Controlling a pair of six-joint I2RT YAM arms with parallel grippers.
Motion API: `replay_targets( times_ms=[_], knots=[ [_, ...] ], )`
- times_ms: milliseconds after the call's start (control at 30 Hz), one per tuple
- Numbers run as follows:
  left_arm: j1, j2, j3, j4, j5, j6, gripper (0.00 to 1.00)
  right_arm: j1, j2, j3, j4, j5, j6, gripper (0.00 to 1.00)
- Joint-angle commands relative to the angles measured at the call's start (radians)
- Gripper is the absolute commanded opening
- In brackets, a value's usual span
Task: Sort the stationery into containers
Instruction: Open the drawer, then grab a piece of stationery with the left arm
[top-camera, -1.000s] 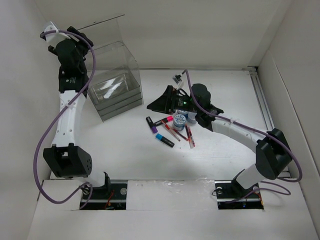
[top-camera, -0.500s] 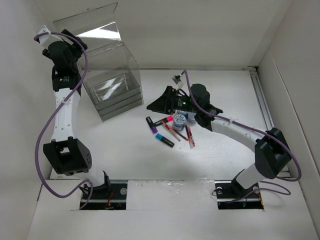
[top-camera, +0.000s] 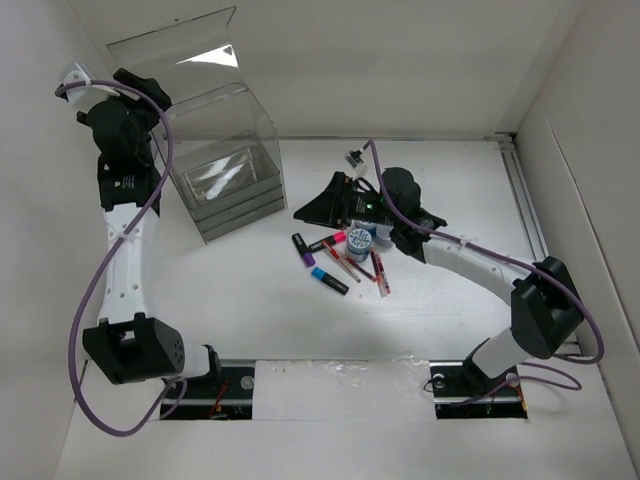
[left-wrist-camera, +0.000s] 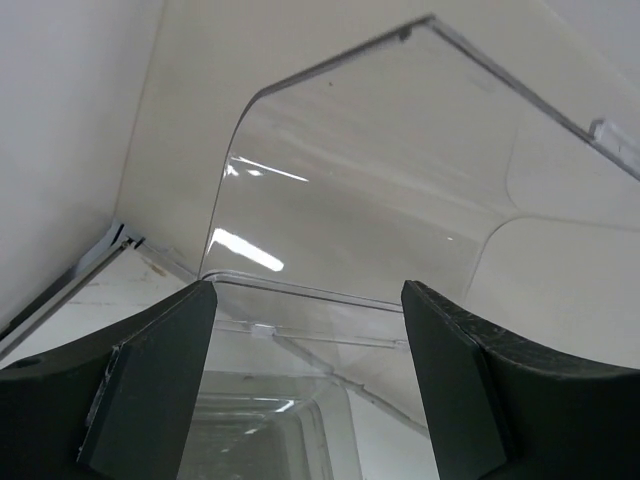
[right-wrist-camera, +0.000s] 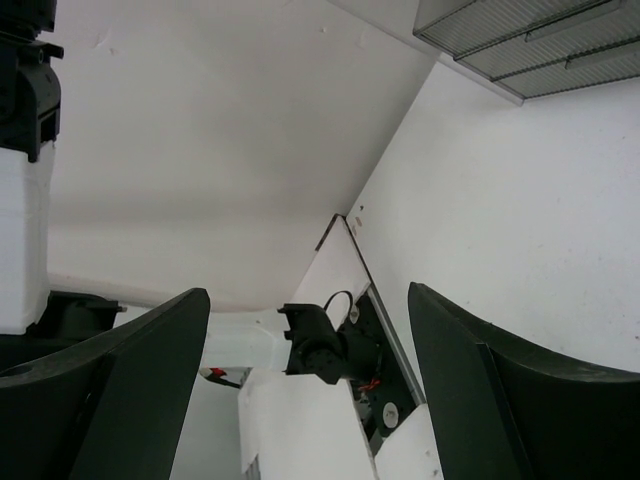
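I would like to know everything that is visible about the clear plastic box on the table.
The box is clear plastic, tall and square-sided. It stands upright at the far left of the white table. Its lid is raised, open behind it. Shallow drawers are stacked at its base, pushed in. No stationery shows inside. The left gripper, open, is close to the lid; whether it touches cannot be told.

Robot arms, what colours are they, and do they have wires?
The left arm and right arm are white tubes linked by chunky black joints. A loose purple cable runs along each one. The left gripper and right gripper each have two flat, dark, wedge-shaped fingers. A tiny green light glows near the right wrist.
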Motion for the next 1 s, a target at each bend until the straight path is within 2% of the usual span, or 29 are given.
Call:
replay_targets(
  times_ms=[0, 67, 133, 167, 200, 300, 333, 467, 633, 767, 867, 967],
  knots=[
    [0.001, -0.037, 0.008, 0.030, 0.009, -0.009, 0.71, 0.012, -0.053, 0.030, 0.010, 0.014, -0.024, 0.86],
    [0.001, -0.062, -0.019, 0.030, 0.009, -0.018, 0.68, 0.012, -0.072, 0.029, -0.002, 0.014, -0.024, 0.85],
    [0.001, -0.099, -0.044, 0.030, 0.027, -0.045, 0.62, 0.012, -0.081, 0.029, -0.015, 0.035, -0.034, 0.76],
    [0.001, -0.116, -0.077, 0.030, 0.027, -0.059, 0.60, 0.012, -0.090, 0.040, -0.024, 0.035, -0.034, 0.68],
    [0.001, -0.135, -0.100, 0.030, 0.038, -0.076, 0.54, 0.012, -0.090, 0.040, -0.042, 0.049, -0.043, 0.53],
    [-0.056, -0.232, -0.197, 0.058, 0.013, -0.110, 0.44, 0.012, -0.130, 0.040, -0.091, 0.109, -0.053, 0.35],
    [-0.056, -0.285, -0.223, 0.058, 0.041, -0.123, 0.39, 0.012, -0.141, 0.040, -0.111, 0.130, -0.067, 0.26],
    [-0.056, -0.442, -0.424, 0.128, 0.156, -0.234, 0.28, 0.021, -0.213, 0.008, -0.202, 0.308, -0.089, 0.15],
    [-0.056, -0.591, -0.619, 0.092, 0.208, -0.243, 0.25, 0.031, -0.305, -0.032, -0.306, 0.460, -0.120, 0.13],
    [-0.056, -0.689, -0.670, 0.037, 0.228, -0.190, 0.25, 0.031, -0.326, -0.052, -0.343, 0.515, -0.150, 0.13],
    [-0.056, -0.761, -0.683, -0.019, 0.252, -0.139, 0.25, 0.031, -0.336, -0.073, -0.352, 0.548, -0.150, 0.21],
    [-0.056, -0.817, -0.709, -0.033, 0.381, -0.081, 0.34, 0.031, -0.360, -0.084, -0.375, 0.615, -0.150, 0.40]
  ],
)
